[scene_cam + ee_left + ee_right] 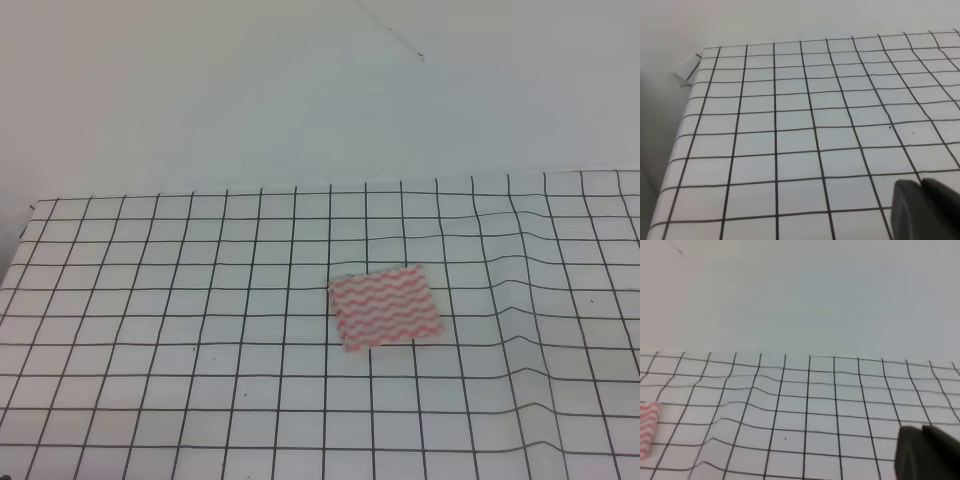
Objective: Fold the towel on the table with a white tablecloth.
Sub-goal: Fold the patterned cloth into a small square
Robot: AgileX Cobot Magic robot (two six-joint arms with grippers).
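Of each pincer only a dark corner shows, the left pincer (925,210) and the right pincer (927,452), so I cannot tell if they stand apart or together. They hold nothing visible. The towel (385,307) lies flat on the white tablecloth (150,330) of the bench, near the middle; the right wrist view cuts it at the left edge, and the left wrist view shows only grid.

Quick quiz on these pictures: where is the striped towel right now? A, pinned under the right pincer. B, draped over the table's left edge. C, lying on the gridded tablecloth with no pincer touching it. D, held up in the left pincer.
C: the towel lies on the white tablecloth near the middle of the high view, with no arm near it; the right wrist view shows only its edge at far left.
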